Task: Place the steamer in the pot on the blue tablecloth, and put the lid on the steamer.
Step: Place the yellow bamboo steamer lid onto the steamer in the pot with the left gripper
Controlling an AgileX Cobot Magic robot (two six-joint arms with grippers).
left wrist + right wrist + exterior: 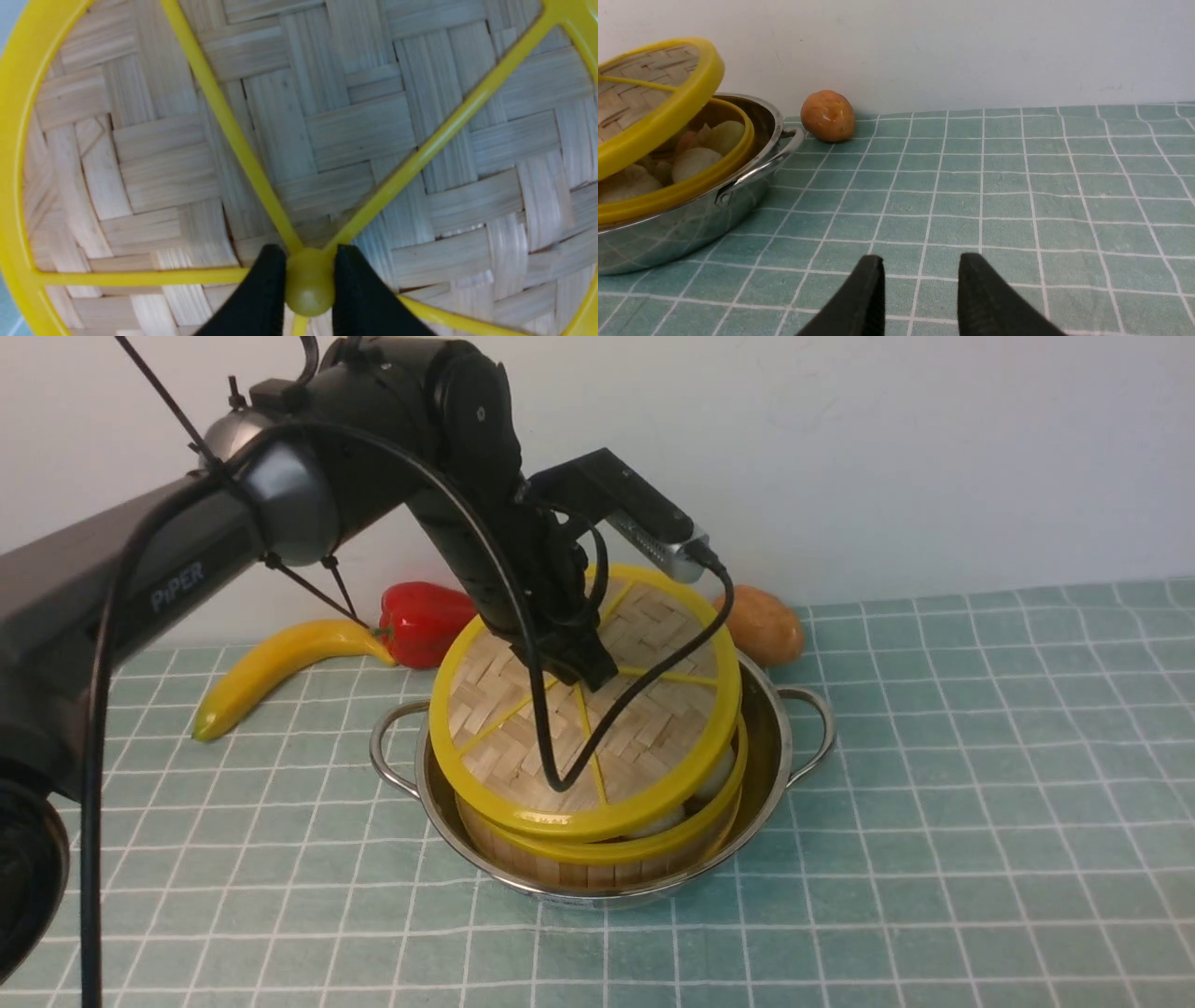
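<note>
The steel pot (780, 747) stands on the blue tablecloth (980, 756) with the bamboo steamer (616, 863) inside it. Over the steamer the woven lid (504, 737) hangs tilted, its front edge low at the steamer's rim and its right side raised, so pale buns (719, 775) show in the gap. My left gripper (588, 672) is shut on the lid's yellow centre hub (308, 289), one black finger (271, 280) on each side. The right gripper (920, 266) is open and empty low over the cloth, to the right of the pot (691, 233), steamer (691, 186) and lid (668, 116).
A banana (280, 663) and a red pepper (425, 621) lie behind the pot on the left. An orange-brown potato (761, 625) sits behind it on the right by the white wall, and shows too as the potato (827, 115) in the right wrist view.
</note>
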